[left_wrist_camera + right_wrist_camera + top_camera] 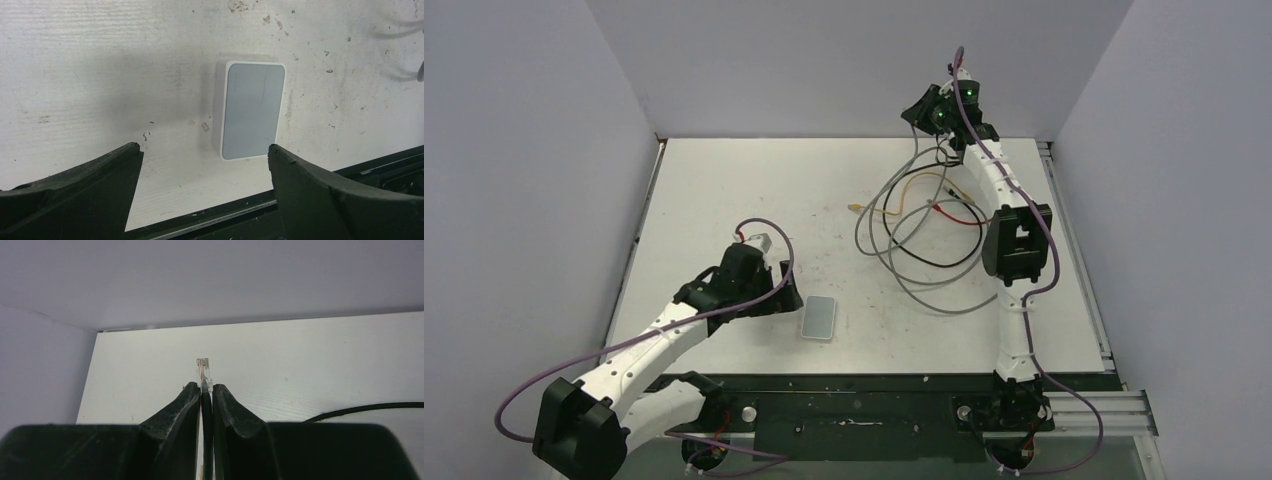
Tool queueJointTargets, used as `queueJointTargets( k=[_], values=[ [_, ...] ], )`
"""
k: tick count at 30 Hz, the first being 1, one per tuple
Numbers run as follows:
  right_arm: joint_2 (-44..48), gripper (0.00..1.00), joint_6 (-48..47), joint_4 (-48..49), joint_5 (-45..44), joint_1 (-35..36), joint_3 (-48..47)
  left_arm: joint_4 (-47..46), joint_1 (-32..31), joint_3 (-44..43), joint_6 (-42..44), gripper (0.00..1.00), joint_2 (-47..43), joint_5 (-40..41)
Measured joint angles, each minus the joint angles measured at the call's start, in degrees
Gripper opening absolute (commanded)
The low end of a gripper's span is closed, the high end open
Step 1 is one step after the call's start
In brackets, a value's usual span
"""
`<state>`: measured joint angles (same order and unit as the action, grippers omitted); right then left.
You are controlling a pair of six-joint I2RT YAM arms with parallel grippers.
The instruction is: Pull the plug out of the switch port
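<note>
**White table (724,200), plug (204,371) held up clear of switch (252,110)**

My right gripper (206,387) is pinched on a dark cable (207,430) just below its clear plug, raised at the far right. My left gripper (204,148) hovers spread wide just beside the switch, which lies flat near the front edge with no cable reaching it. Risk: the thin cable slides through my pinch, or the loose cables (924,230) snag and drag.

Pale switch (252,110) lies flat; clear plug (204,371) upright, well apart.
</note>
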<state>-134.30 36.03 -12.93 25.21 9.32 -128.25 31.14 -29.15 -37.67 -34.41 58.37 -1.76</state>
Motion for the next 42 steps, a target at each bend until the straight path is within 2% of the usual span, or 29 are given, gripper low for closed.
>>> queueJointTargets(
  k=[3, 7, 13, 20, 22, 23, 26, 31, 37, 42],
  values=[
    [-2.0, 0.22, 0.6, 0.0, -2.0, -0.5, -2.2, 0.0, 0.0, 0.7, -0.3, 0.96, -0.2, 0.0],
    [-2.4, 0.51, 0.7, 0.1, -3.6, -1.4, -3.2, 0.2, 0.0, 0.8, -0.8, 0.96, -0.3, 0.0],
    [-1.4, 0.80, -2.6, 0.0, -8.3, -2.6, -2.6, 0.2, 0.0, 0.8, -1.0, 0.96, -0.3, 0.0],
    [2.4, 0.99, -6.6, -1.5, -13.3, -3.5, 0.0, -0.6, 0.0, 0.8, -1.0, 0.96, 0.6, 0.0],
    [3.7, 1.00, -7.3, -1.7, -14.1, -3.5, 0.7, -0.9, 0.0, 0.8, -1.0, 0.96, 0.8, 0.0],
    [4.3, 0.95, -7.5, -1.7, -14.4, -3.5, 0.9, -1.1, 0.0, 0.8, -1.0, 0.96, 0.9, 0.0],
    [6.2, 0.90, -8.2, -1.7, -15.0, -3.5, 2.2, -1.7, 0.1, 0.8, -1.0, 0.96, 1.2, 0.0],
    [9.8, 0.90, -8.7, -1.6, -15.4, -3.5, 7.7, -3.2, 1.0, 0.8, -1.3, 0.96, 1.5, -0.4],
    [18.0, 0.90, -9.6, -0.7, -15.9, -3.1, 22.3, -6.9, 5.3, 1.0, -1.6, 0.96, 1.3, -3.1],
    [28.0, 0.90, -10.6, 0.0, -16.5, -2.8, 36.0, -10.8, 14.1, 3.6, -2.6, 0.96, -1.6, -7.3]
  ],
)
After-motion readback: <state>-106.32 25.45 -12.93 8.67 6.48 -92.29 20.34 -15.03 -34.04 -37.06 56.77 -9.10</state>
